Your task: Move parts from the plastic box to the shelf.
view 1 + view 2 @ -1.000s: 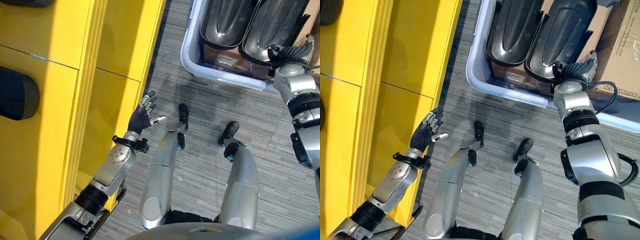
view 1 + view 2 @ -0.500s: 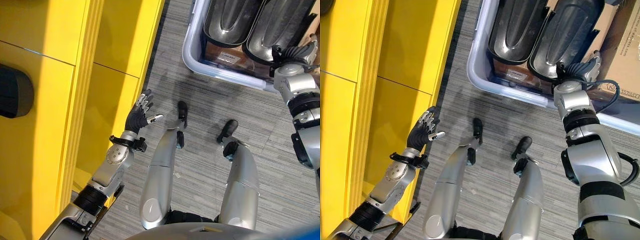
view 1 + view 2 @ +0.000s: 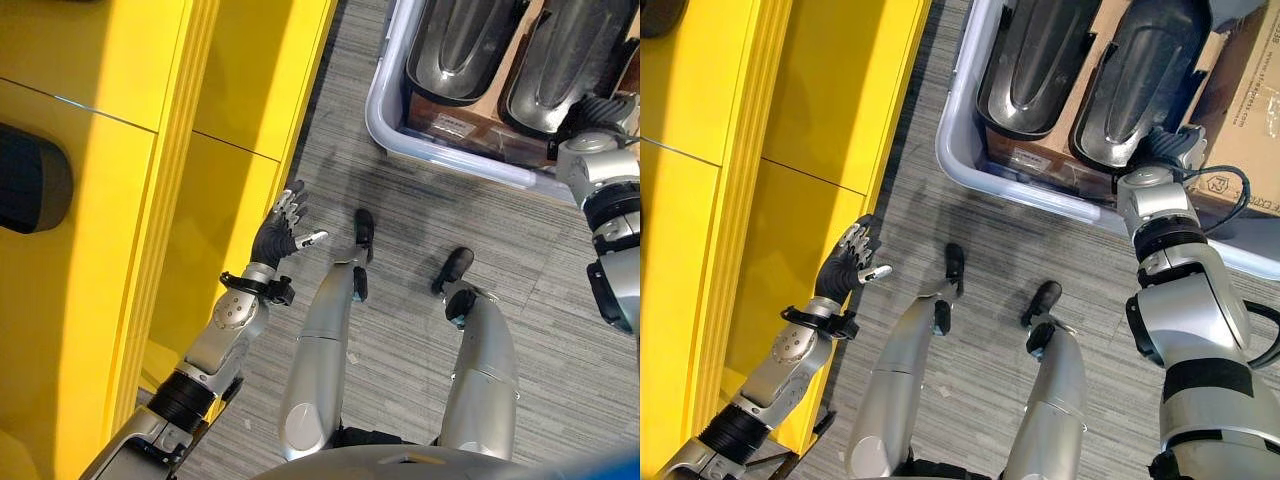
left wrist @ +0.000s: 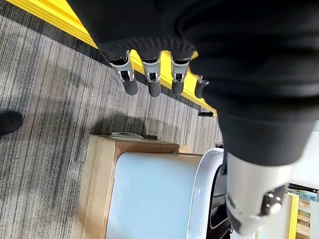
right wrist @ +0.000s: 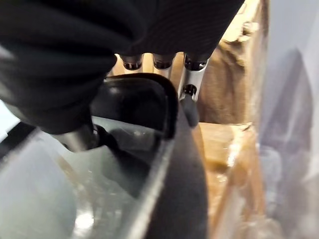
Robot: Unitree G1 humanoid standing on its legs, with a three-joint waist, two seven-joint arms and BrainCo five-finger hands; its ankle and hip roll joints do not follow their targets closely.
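Your right hand (image 3: 1167, 152) is at the near end of the right-hand part (image 3: 1137, 85) in the box (image 3: 958, 150), far right on top of a cardboard carton. In the right wrist view the fingers (image 5: 191, 94) go down the outside of the part's rim and the thumb sits inside the hollow, so it's pinching the dark edge (image 5: 169, 112). The part lies in the box beside a second dark part (image 3: 1035, 65), both long glossy shells, hollow side up, on brown cardboard. Part not lifted, resting w/ its twin. Your left hand (image 3: 279, 232) hangs low just beside the front of the yellow shelf (image 3: 150, 180), fingers straight and a little spread, thumb out toward the floor, holding nothing. Left wrist view confirms: fingertips (image 4: 130, 88) in a row, apart, nothing between them. A dark rounded part (image 3: 30, 180) sits on the shelf, far left, well apart from the left hand. A cardboard carton (image 3: 1250, 110) sits inside the box on its right. Grey carpet (image 3: 400, 230) between shelf and box.
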